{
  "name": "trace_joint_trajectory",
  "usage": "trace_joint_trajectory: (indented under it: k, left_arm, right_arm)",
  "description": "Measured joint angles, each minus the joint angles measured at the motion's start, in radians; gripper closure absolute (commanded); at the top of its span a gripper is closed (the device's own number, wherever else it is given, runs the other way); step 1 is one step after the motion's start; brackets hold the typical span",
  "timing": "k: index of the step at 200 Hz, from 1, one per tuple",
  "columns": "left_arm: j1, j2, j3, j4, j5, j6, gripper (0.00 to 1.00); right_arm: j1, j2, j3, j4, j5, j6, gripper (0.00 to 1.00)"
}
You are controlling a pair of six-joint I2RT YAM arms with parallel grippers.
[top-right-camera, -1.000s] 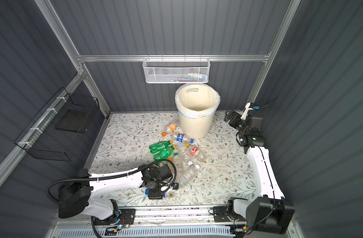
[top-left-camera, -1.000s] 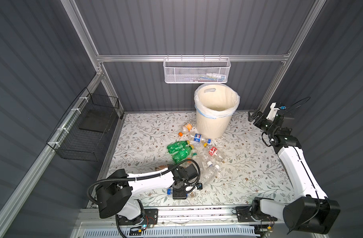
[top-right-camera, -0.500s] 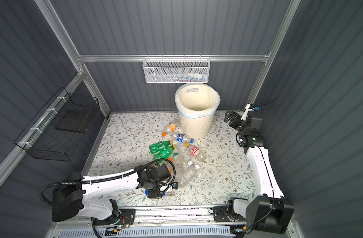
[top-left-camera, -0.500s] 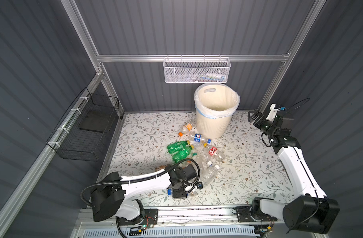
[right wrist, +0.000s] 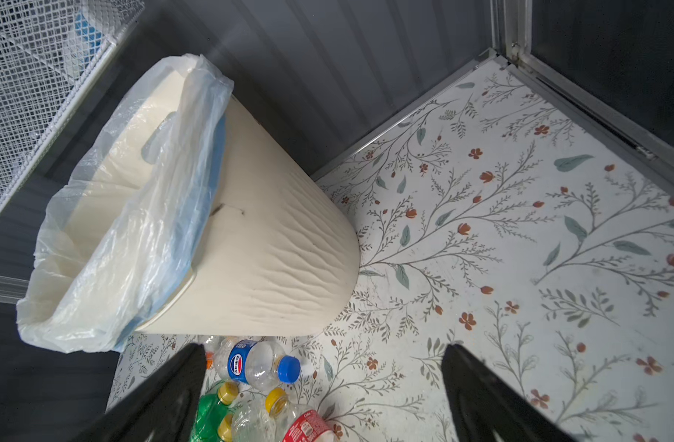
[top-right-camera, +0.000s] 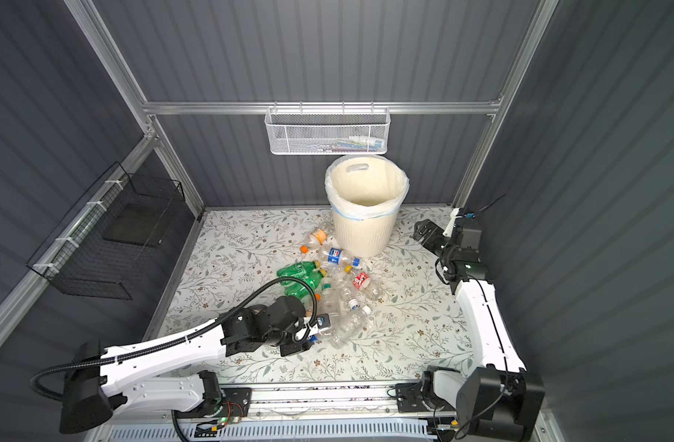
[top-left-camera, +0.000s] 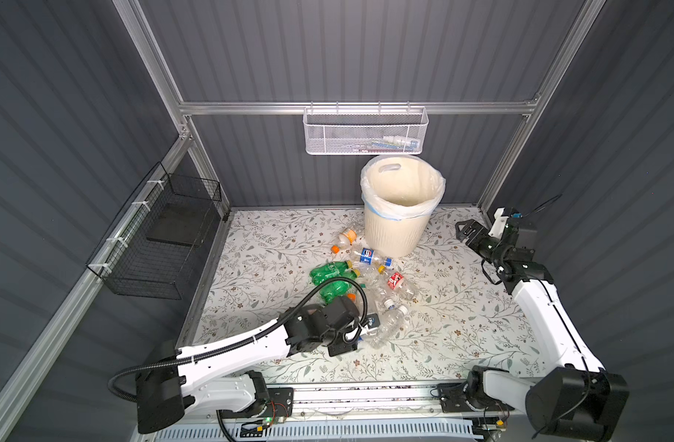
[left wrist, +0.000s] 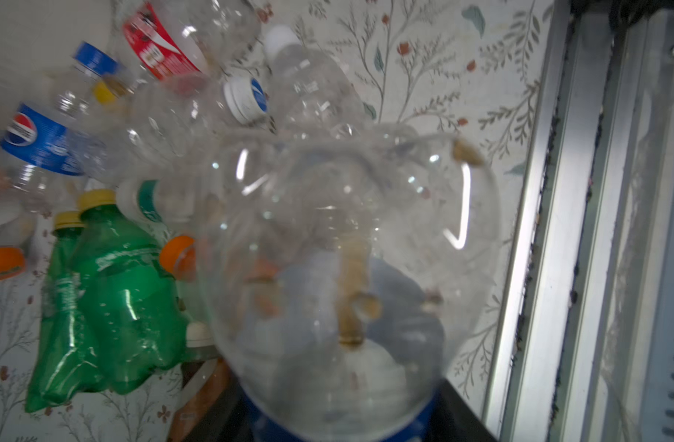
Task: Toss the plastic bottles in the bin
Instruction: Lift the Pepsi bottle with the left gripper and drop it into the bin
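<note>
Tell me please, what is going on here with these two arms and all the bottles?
The left gripper is shut on a clear bottle with a blue label, at the near edge of the pile of plastic bottles on the floral table. The right gripper hangs open and empty beside the bin. No bottle shows inside the bin, so the clearing seems hardly begun.

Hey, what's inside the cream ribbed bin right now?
Inside the cream ribbed round plastic bin, only its translucent white liner bag shows, nothing else. The near inner wall is hidden behind its own edge.
</note>
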Motion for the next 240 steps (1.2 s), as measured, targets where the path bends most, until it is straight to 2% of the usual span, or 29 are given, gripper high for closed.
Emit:
trace_joint_trajectory:
  k: [45, 75, 99, 143, 180, 207, 224, 240]
  left_arm:
    - [0.066, -0.072, -0.119, 0.385, -0.088, -0.126, 0.43]
    - [0.179, -0.13, -0.208, 0.644, -0.128, -0.174, 0.43]
    - [0.246, -0.155, -0.224, 0.835, -0.158, -0.152, 0.43]
    - [0.262, -0.15, -0.173, 1.107, -0.145, -0.015, 0.42]
    - [0.29, -0.08, -0.01, 1.23, -0.048, 0.056, 0.41]
    - [0.337, 0.066, 0.208, 1.275, 0.077, 0.051, 0.41]
    - [0.384, 0.219, 0.415, 1.27, 0.157, 0.011, 0.4]
    - [0.418, 0.403, 0.68, 1.191, 0.203, -0.043, 0.3]
  right_arm:
    - [0.0, -0.025, -0.026, -0.032, -0.011, 0.003, 0.03]
    - [0.0, -0.04, -0.027, -0.05, -0.021, 0.003, 0.03]
    - [0.0, -0.04, -0.027, -0.054, -0.035, 0.005, 0.04]
    - [0.002, -0.041, -0.025, -0.061, -0.051, 0.013, 0.04]
    - [0.016, -0.083, -0.009, -0.087, -0.05, 0.017, 0.04]
    - [0.024, -0.11, -0.002, -0.085, -0.047, 0.023, 0.04]
    - [0.03, -0.113, -0.002, -0.083, -0.046, 0.03, 0.04]
    - [0.043, -0.113, -0.002, -0.083, -0.044, 0.037, 0.04]
